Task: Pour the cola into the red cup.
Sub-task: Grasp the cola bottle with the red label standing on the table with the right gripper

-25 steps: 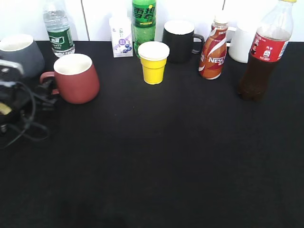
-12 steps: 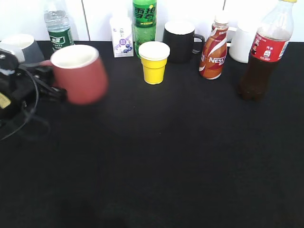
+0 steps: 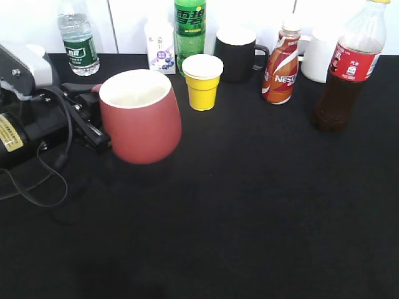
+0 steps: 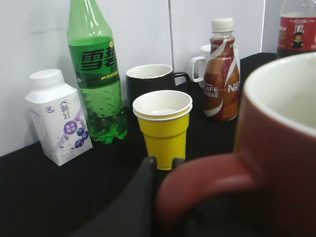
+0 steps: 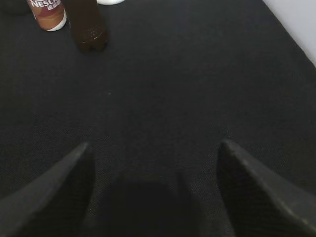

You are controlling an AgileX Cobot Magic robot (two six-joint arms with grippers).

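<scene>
The red cup [image 3: 140, 121], dark red with a white inside, is held upright by its handle in my left gripper [image 3: 93, 118], left of the table's middle and apparently raised above the black cloth. In the left wrist view the cup [image 4: 276, 148] fills the right side and the gripper's fingers [image 4: 164, 162] close on the handle. The cola [image 3: 346, 68], a tall bottle with a red label, stands at the far right; it also shows in the left wrist view [image 4: 297, 24] and the right wrist view [image 5: 88, 24]. My right gripper [image 5: 155, 144] is open and empty over bare cloth.
Along the back stand a water bottle [image 3: 78, 40], a milk carton [image 3: 159, 50], a green soda bottle [image 3: 189, 31], a yellow paper cup [image 3: 201, 81], a black mug [image 3: 235, 53], a Nescafe bottle [image 3: 279, 65] and a white mug [image 3: 315, 56].
My left gripper has lifted the red cup from the far left and carried it rightward and toward the front. The cola and the other things have not moved.
</scene>
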